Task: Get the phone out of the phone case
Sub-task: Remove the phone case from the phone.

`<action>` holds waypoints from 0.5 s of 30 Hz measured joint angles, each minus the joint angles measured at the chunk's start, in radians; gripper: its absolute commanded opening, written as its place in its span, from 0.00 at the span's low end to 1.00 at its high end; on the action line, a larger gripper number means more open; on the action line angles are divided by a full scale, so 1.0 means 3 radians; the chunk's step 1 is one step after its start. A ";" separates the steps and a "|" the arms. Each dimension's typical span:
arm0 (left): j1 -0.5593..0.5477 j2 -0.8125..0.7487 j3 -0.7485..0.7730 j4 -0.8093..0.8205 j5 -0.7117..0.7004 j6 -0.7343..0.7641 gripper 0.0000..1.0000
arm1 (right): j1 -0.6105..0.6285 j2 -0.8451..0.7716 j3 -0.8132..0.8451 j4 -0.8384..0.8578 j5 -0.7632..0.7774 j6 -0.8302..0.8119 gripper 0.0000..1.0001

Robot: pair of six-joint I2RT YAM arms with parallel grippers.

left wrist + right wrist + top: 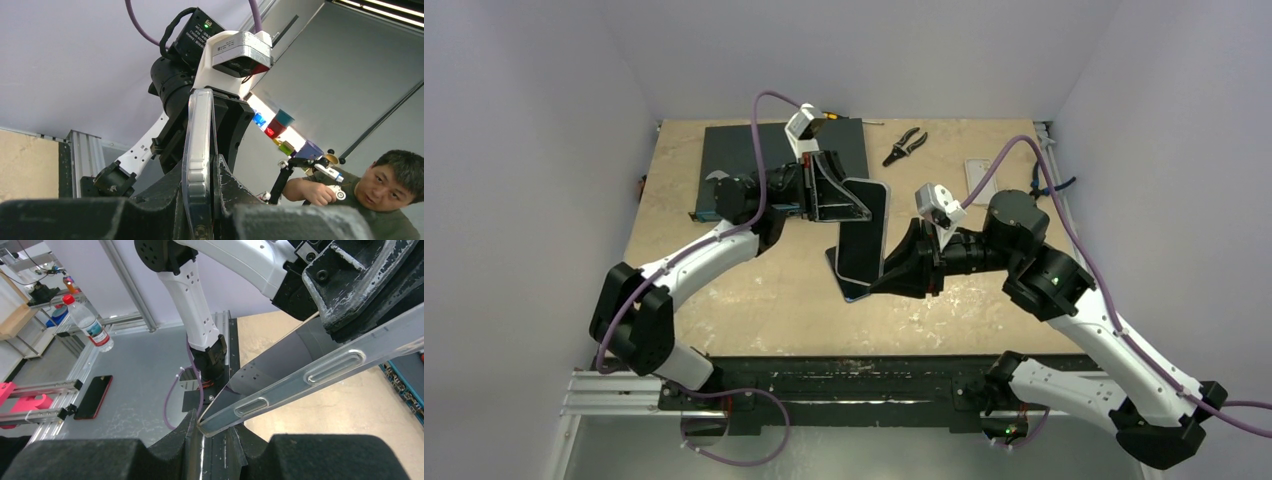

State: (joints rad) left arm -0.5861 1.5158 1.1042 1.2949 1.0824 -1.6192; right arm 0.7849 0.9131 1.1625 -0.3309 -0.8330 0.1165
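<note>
**A:** What does the left claw (849,200) have?

**B:** Its jaws are nearly together, clamped on the upper end of the clear plastic phone case (198,150). The rim stands edge-on between the black fingers (227,192).

**A:** And the right claw (886,268)?

**B:** It is closed a little wider, on the case's lower corner. In its wrist view, the side with the button cutouts runs up to the other claw.

**A:** Where's the glossy black phone (864,240)?

**B:** In the case, tilted over the pale wooden counter (754,300) between both claws. I cannot tell whether it is coming loose.
</note>
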 measured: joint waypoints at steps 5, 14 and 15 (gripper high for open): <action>-0.0041 0.0159 -0.0053 0.0356 -0.0121 -0.0282 0.00 | 0.0001 -0.0005 0.0000 0.0000 -0.0019 0.0062 0.00; -0.0153 0.0462 -0.0078 0.0732 -0.0282 -0.0813 0.00 | 0.0001 -0.0006 0.0001 -0.0025 -0.0107 0.0071 0.00; -0.0169 0.0484 -0.0078 0.0740 -0.0294 -0.0865 0.00 | 0.0001 -0.0006 0.0000 -0.0024 -0.0114 0.0061 0.00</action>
State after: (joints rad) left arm -0.6369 1.6611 1.0809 1.5169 0.9943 -1.8786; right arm 0.7853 0.9112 1.1625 -0.3382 -0.8673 0.1349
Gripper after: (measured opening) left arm 0.147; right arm 0.252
